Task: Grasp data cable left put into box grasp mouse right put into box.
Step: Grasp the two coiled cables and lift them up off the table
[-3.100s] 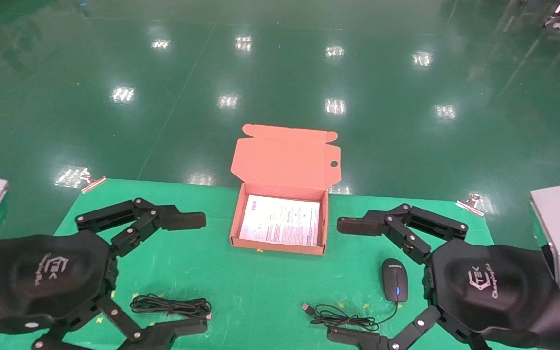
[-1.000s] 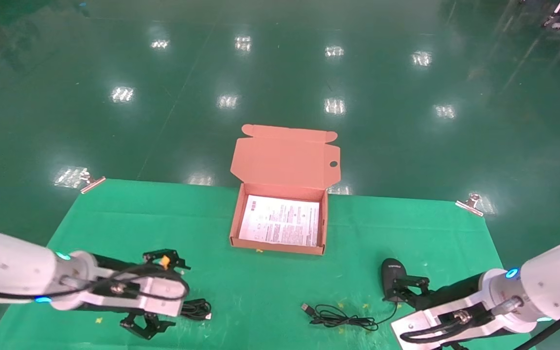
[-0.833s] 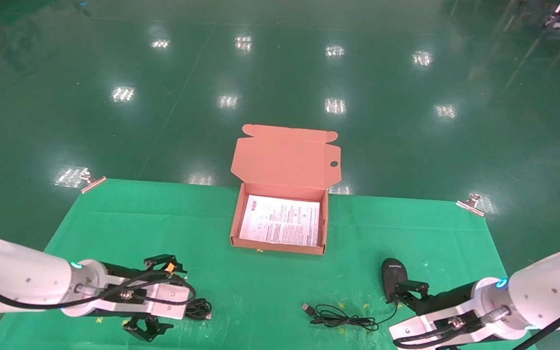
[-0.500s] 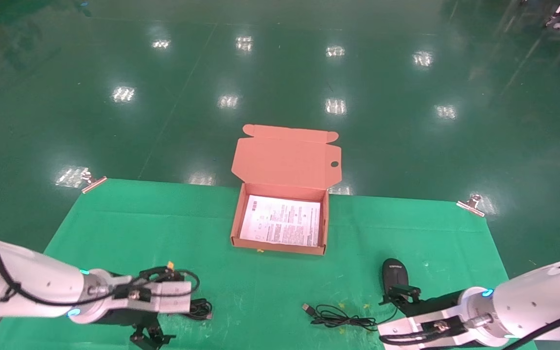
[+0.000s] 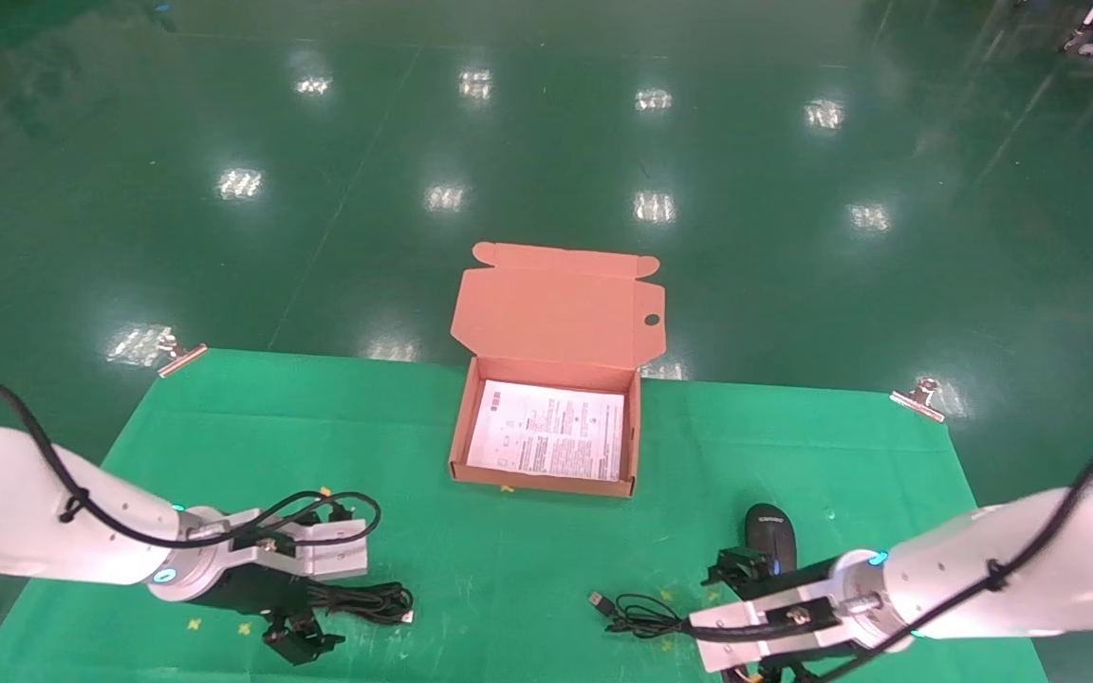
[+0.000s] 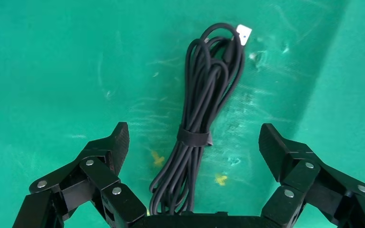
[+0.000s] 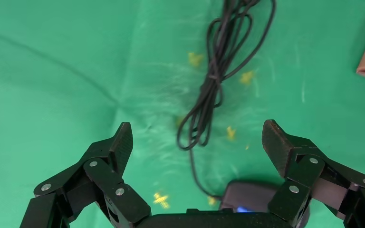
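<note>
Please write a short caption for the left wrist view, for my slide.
Left tool, open, straddles the bundled black data cable on the green mat.

Table cloth [image 5: 224, 417]: matt green fabric, scuffed; floor [image 5: 546, 142]: glossy green; box [image 5: 556, 313]: matt salmon cardboard, printed paper sheet [image 5: 548, 442] inside; data cable [image 6: 209, 95]: matt black rubbery sheath, silver metal plug; mouse [image 5: 772, 533]: smooth black plastic

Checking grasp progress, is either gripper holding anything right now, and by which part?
Nothing is held. The left gripper is open astride the data cable; the right gripper is open over the mouse's cable.
</note>
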Tool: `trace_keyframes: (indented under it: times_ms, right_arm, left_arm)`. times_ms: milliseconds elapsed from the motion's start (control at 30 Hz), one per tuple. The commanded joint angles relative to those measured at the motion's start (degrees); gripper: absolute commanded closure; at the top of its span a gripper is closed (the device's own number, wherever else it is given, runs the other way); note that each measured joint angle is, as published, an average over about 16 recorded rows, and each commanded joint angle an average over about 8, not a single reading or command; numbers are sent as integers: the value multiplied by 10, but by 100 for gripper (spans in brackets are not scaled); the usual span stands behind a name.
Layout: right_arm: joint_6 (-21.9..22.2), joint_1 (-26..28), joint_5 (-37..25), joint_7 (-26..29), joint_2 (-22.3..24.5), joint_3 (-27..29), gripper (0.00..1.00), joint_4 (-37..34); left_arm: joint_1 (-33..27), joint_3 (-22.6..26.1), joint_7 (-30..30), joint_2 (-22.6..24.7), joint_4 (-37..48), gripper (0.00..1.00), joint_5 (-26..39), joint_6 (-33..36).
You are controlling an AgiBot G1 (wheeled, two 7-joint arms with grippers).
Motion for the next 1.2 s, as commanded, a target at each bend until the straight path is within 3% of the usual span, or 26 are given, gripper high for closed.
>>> trace_keyframes:
  times_ms: [33, 67, 133, 300, 333, 400, 1200]
  right_arm:
    - [8, 2, -2, -12, -13, -2, 1, -25]
    - [12, 3, -1, -18, -18, -2, 8, -37]
    - [20, 5, 2, -28, -27, -1, 33, -59]
    - [33, 8, 10, -48, -40, 3, 94, -97]
    - [34, 8, 11, -50, -42, 3, 100, -102]
    - [35, 9, 12, -54, -43, 4, 100, -108]
    - [33, 9, 12, -49, -40, 4, 100, -98]
  left_arm:
    - [-5, 0, 12, 7, 24, 0, 0, -7]
    - [-7, 0, 17, 10, 32, 0, 0, -9]
    - [-11, 1, 26, 14, 48, 10, 0, -14]
    - [-17, 3, 41, 22, 79, 72, 3, -21]
    - [-17, 4, 43, 23, 84, 85, 3, -22]
    - [-18, 4, 44, 25, 91, 100, 4, -24]
    - [-17, 4, 43, 22, 81, 100, 4, -22]
